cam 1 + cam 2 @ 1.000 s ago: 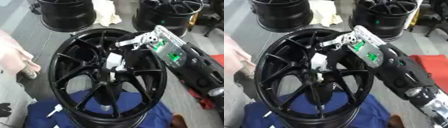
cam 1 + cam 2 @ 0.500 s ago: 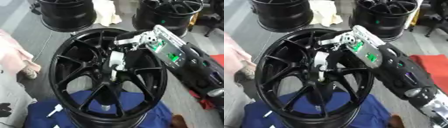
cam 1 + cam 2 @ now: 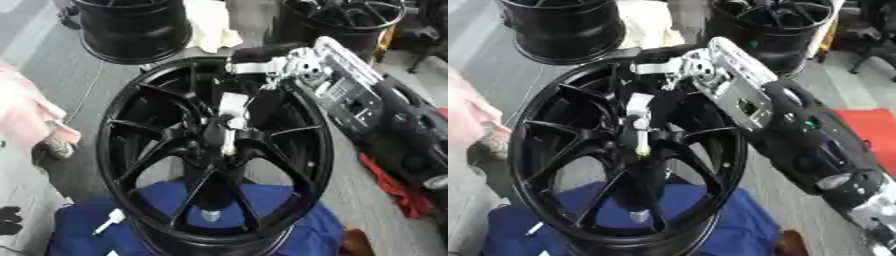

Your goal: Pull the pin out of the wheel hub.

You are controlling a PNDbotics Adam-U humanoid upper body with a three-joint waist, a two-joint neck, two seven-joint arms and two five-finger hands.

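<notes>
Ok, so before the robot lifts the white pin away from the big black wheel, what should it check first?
1. Pin out of the hub of the wheel: ok, its lower tip is in plain view.
2. Right hand near the pin: ok, it reaches over the far rim, above the pin.
3. Fingers closed round the pin: ok, they hold it.
4. Wheel resting steady on the blue cloth: cannot tell, though it stays in the same place.
5. Left hand ready to hold the wheel: not ok, it shows in no view.
6. Way up clear of the spokes: ok, nothing sits over the pin but the hand.
</notes>
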